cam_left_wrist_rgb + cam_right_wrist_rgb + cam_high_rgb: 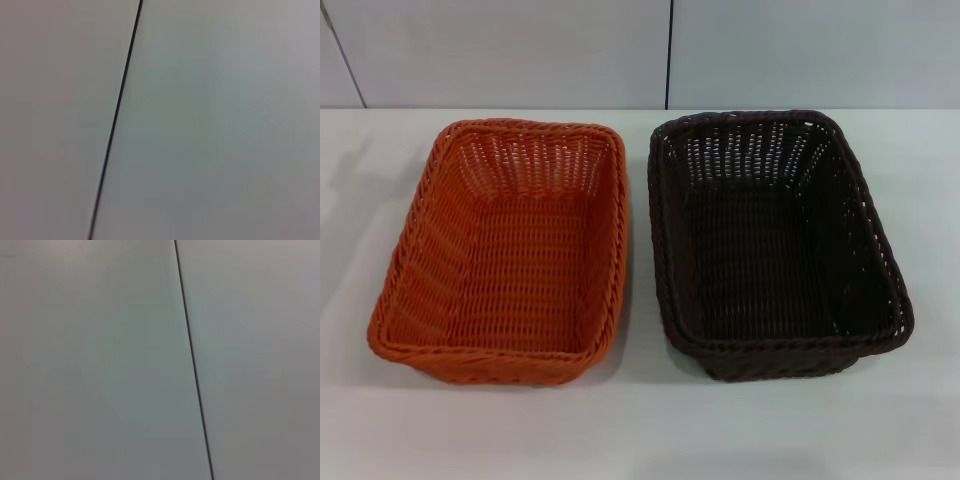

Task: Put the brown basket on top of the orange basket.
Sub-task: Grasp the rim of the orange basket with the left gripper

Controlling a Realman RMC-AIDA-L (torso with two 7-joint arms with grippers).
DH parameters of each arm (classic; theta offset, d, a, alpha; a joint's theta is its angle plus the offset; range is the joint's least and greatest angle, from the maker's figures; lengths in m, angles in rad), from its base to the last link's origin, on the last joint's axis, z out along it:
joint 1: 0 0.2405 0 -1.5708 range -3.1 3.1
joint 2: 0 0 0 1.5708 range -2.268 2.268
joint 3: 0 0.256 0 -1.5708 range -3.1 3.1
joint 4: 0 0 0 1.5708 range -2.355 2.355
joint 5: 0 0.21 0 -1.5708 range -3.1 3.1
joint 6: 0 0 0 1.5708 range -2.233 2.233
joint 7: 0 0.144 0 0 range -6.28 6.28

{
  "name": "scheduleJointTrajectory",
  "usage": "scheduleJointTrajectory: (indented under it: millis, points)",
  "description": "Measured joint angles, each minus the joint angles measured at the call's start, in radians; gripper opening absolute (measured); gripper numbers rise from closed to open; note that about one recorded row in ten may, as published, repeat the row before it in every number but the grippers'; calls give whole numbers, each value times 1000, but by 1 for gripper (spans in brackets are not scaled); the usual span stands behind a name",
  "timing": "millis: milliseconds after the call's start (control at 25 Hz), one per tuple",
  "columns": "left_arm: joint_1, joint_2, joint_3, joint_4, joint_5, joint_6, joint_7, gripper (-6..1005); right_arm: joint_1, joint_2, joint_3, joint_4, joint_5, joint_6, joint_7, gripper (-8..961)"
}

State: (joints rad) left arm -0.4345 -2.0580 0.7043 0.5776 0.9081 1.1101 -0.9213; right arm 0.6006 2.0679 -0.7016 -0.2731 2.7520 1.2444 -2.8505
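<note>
The orange basket (pixel 505 250) stands upright and empty on the white table, left of centre in the head view. The brown basket (pixel 775 240) stands upright and empty right beside it, on the right, with a narrow gap between their rims. Neither gripper shows in any view. Both wrist views show only a pale wall panel with a thin dark seam (pixel 117 115) (pixel 192 355), and neither basket appears in them.
The white table (pixel 640 430) reaches to a pale panelled wall (pixel 520 50) at the back. Bare table surface lies in front of the baskets and at both sides.
</note>
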Motion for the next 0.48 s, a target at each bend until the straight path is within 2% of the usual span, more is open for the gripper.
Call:
scheduleJointTrajectory:
  millis: [40,120,200,320,480]
  points:
    - [0,0,0,0,0,0,0,829,2,0,0,1,0,0,0,693]
    - [-10,-3,1,-96,-100,59,157,829,4,1,-1,3,-1,0,0,693]
    - [-14,-4,4,-124,-134,75,198,829,4,3,-1,4,-2,0,1,692]
    - [-16,-1,10,-133,-151,78,201,829,2,4,0,7,-2,-1,1,692]
    - [-19,6,25,-107,-131,42,118,829,-1,4,-1,14,-1,-5,1,692]
